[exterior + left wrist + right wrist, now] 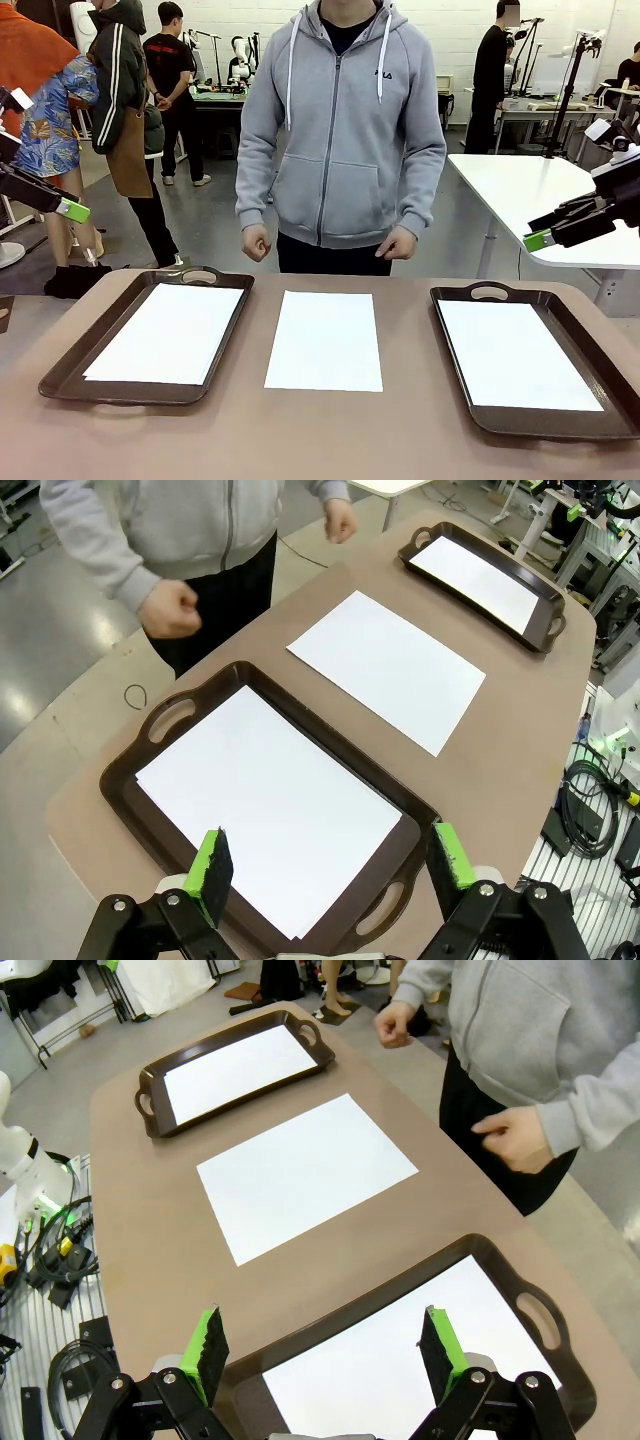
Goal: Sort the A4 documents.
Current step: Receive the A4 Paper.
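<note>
White A4 documents lie flat on the brown table. Stacked sheets rest in the left dark brown tray (140,392), one (325,340) lies bare in the middle, and one (515,352) fills the right tray (540,425). My left gripper (73,210) hangs open, high off the table's left end; in its wrist view the left gripper (332,858) looks down on the left tray (115,780) and its sheets (270,805). My right gripper (537,240) is open, raised off the right end, and the right gripper (326,1345) sits above the right tray (350,1305). Neither holds anything.
A person in a grey hoodie stands at the far edge, with loosely closed hands (257,243) (398,245) held above the table, behind the middle sheet. A white table (520,190) stands at the back right. Bare brown tabletop lies between the trays and along the near edge.
</note>
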Robot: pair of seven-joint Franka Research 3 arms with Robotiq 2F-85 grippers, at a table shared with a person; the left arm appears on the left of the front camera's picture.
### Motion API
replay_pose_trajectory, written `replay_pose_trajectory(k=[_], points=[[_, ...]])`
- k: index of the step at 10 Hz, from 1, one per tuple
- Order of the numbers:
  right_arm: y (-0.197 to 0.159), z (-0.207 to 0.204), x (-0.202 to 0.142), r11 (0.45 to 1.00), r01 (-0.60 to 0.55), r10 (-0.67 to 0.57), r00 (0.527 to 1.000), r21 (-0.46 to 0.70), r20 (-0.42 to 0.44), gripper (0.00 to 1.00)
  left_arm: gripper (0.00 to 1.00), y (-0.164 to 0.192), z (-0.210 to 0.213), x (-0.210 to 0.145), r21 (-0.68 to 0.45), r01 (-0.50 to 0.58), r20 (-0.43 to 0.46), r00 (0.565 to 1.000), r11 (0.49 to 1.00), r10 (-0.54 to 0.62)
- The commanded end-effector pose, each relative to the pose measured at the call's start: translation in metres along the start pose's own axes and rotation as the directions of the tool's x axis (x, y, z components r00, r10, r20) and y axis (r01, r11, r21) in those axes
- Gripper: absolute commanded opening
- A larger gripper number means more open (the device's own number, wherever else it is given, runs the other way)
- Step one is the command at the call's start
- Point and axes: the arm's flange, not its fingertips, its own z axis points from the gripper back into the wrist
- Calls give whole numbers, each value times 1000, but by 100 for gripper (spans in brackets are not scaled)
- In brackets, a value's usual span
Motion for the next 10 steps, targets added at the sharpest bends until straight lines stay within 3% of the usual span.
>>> replay_pose_trajectory(k=[1,10], points=[[1,0,0,1000,-2,2,1000,1,1,100,100,0,0,-1,-5,14,5,1000,1000,-13],[1,0,0,1000,-2,2,1000,1,1,100,100,0,0,-1,-5,14,5,1000,1000,-13]])
